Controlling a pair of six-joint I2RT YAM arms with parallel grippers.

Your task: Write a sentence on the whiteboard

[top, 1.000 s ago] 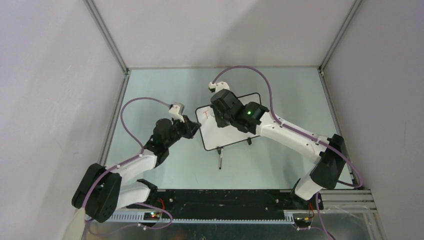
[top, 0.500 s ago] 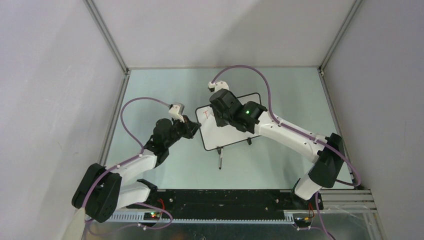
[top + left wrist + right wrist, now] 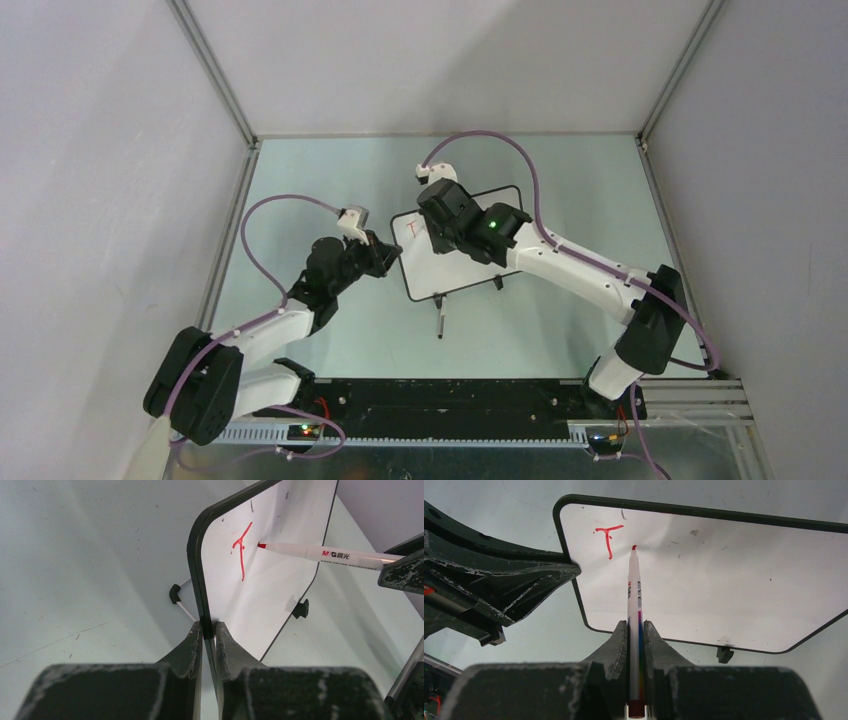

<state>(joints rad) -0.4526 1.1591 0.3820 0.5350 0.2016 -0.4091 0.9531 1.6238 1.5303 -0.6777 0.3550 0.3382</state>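
Note:
The whiteboard (image 3: 460, 268) stands tilted on the table, black-framed, also in the left wrist view (image 3: 280, 575) and right wrist view (image 3: 724, 580). Only a red "T" (image 3: 608, 536) of the sentence is on it, near the top left corner; it shows in the left wrist view (image 3: 241, 550) too. My left gripper (image 3: 209, 630) is shut on the whiteboard's left edge (image 3: 398, 258). My right gripper (image 3: 636, 630) is shut on a white marker (image 3: 634, 595) with a red tip touching the board just right of the T. The marker also shows in the left wrist view (image 3: 320, 553).
A thin prop leg of the board rests on the table in front of the board. The board's black foot (image 3: 724, 654) sits at its lower edge. Grey walls enclose the pale green table (image 3: 560, 160).
The right arm has shifted slightly left over the board. The left arm and the board have not moved.

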